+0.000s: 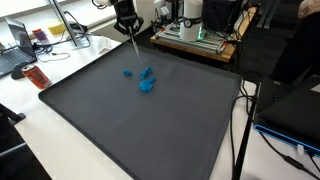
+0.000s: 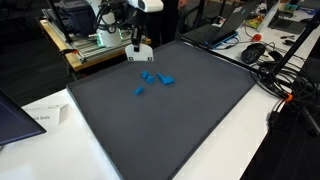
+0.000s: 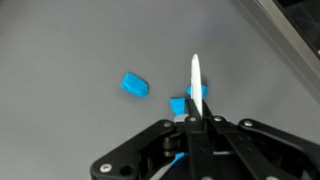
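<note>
So, the hard-to-see stuff first: the gripper [image 3: 195, 120] is cut off at the bottom of the wrist view and only its black linkage shows. Its jaws look pinched narrow on a wide, flat white blade [image 3: 195, 78] that pokes out toward the far side. One blue piece [image 3: 135, 85] lies in plain sight left of the blade. A second blue piece [image 3: 178, 106] is half hidden behind the blade and fingers.

In both exterior views the blue pieces [image 1: 146, 82] [image 2: 152, 80] are small, but their rough shapes can be made out. I can't tell whether the blade tip touches down.

Everything sits on a dark grey mat [image 1: 120, 130] covering a white table [image 1: 45, 140], in a lab-like room. There's a laptop [image 1: 15, 45] off to the left and an equipment rack [image 1: 195, 35] at the far side.

The pieces lie in the far half of the mat, well apart from every edge. The gripper [image 1: 127, 28] hangs near the far edge, and a wide stretch of mat lies on the near side.
</note>
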